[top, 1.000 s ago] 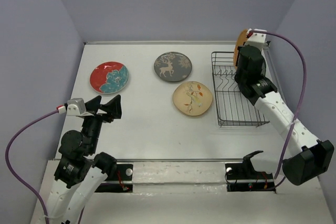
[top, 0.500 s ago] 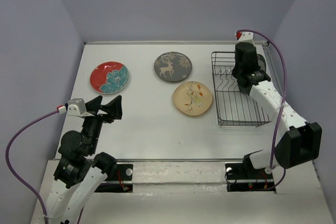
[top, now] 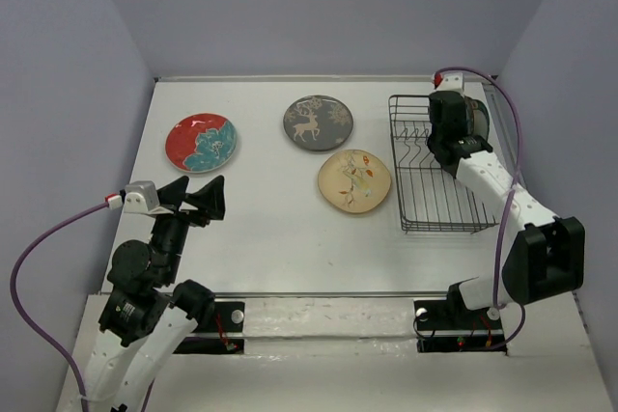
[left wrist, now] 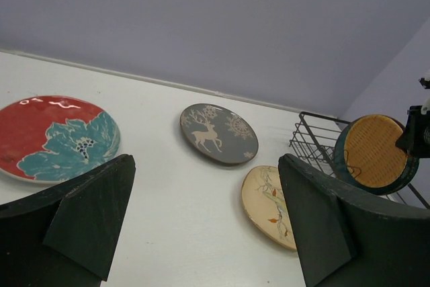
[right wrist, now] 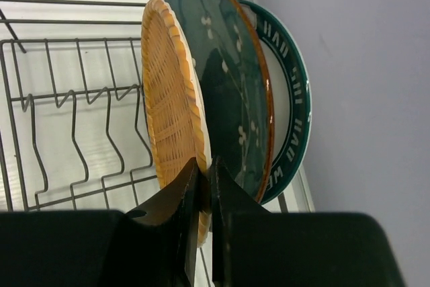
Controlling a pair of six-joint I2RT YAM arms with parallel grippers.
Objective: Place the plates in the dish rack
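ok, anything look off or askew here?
Nothing stands out. Right gripper pinches the orange woven plate on edge beside two upright plates in the dish rack; three others lie flat on the table.

White table (top: 270, 229) carries three flat plates, the deer and cream ones nearly touching: red plate (top: 201, 143) at ten o'clock, grey deer plate (top: 318, 123) at twelve, cream floral plate (top: 354, 181) just off centre toward three — and the dish rack (top: 398, 166) at two.

Looks out between wide-spread fingers (left wrist: 87, 210) onto the desk (left wrist: 168, 193): red plate (left wrist: 57, 136), deer plate (left wrist: 218, 134) and cream plate (left wrist: 269, 206) lying flat; at right, orange plate (left wrist: 377, 149) upright before a teal plate (left wrist: 341, 160) at the rack (left wrist: 314, 140).
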